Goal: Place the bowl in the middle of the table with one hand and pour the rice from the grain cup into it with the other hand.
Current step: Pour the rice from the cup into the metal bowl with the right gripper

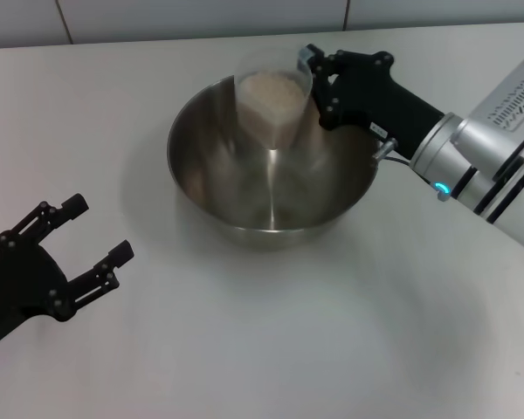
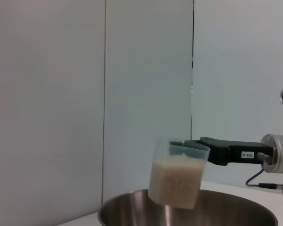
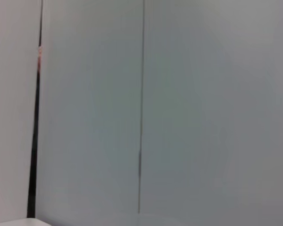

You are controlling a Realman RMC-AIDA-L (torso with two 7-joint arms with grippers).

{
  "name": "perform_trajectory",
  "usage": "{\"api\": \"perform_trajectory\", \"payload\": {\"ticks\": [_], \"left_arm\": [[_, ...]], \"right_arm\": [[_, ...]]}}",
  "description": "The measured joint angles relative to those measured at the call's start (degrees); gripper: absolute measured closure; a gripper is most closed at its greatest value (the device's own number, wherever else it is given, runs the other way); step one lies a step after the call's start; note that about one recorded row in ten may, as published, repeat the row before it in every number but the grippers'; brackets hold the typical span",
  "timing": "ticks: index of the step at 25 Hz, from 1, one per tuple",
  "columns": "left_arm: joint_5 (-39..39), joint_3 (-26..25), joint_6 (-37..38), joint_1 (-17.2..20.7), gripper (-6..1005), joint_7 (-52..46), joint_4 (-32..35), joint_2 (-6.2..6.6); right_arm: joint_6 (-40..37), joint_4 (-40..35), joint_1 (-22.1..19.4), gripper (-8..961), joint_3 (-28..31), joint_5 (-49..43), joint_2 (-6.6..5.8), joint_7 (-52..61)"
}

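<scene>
The steel bowl (image 1: 271,166) stands on the white table (image 1: 271,349), a little behind its middle. My right gripper (image 1: 310,74) is shut on the clear grain cup (image 1: 273,96) and holds it tipped over the bowl's far side. The rice (image 1: 271,100) fills the cup's lower part, and none yet falls from it into the bowl. My left gripper (image 1: 92,229) is open and empty at the left front, apart from the bowl. The left wrist view shows the cup (image 2: 177,176) above the bowl's rim (image 2: 188,209), held by the right gripper (image 2: 188,148).
A pale panelled wall (image 2: 85,94) stands behind the table. The right wrist view shows only this wall (image 3: 179,117) and none of the task's things.
</scene>
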Motion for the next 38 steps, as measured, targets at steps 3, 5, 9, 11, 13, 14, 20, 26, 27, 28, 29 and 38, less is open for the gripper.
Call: {"api": "perform_trajectory", "payload": {"ticks": [3,5,9,11,13,14,20,26,27,28,29,38], "left_arm": [[0.04,0.0,0.02,0.1,164,0.01,0.0,0.04],[0.04,0.0,0.03,0.13,164,0.02,0.0,0.09],[0.04,0.0,0.04,0.22,165,0.04,0.0,0.1],[0.04,0.0,0.03,0.23,165,0.04,0.0,0.1],[0.04,0.0,0.01,0.23,165,0.04,0.0,0.09],[0.04,0.0,-0.03,0.23,165,0.04,0.0,0.08],[0.03,-0.15,-0.37,0.23,164,0.04,0.0,-0.04],[0.02,-0.44,-0.45,0.37,164,0.04,0.02,-0.12],[0.03,-0.44,-0.46,0.38,164,0.04,0.04,-0.17],[0.02,-0.44,-0.47,0.38,164,0.04,0.05,-0.2],[0.03,-0.44,-0.47,0.39,164,0.04,0.06,-0.21],[-0.05,-0.44,-0.53,0.57,165,0.04,0.04,-0.34]], "right_arm": [[0.03,0.06,0.18,943,0.0,-0.19,0.04,0.02],[0.04,0.06,0.23,943,0.0,-0.22,0.05,0.03],[-0.14,-0.25,0.25,943,-0.03,-0.76,0.06,-1.34],[-0.55,-0.37,0.17,943,-0.06,-0.88,0.06,-5.03],[-1.13,-0.48,0.08,943,-0.07,-0.92,0.06,-10.6],[-1.68,-0.56,-0.04,943,-0.08,-0.93,0.06,-14.43],[-4.63,-0.13,-0.56,943,0.05,-0.98,0.14,-39.99],[-3.38,4.29,-1.01,943,0.43,-0.83,0.38,-70.79],[-3.3,4.95,-1.15,943,0.46,-0.82,0.4,-75.0],[-3.25,5.57,-1.3,943,0.47,-0.82,0.41,-79.52],[-3.25,6.08,-1.43,943,0.48,-0.82,0.41,-83.18],[-4.33,7.82,-2.19,942,0.04,-1.58,0.51,-111.42]]}}
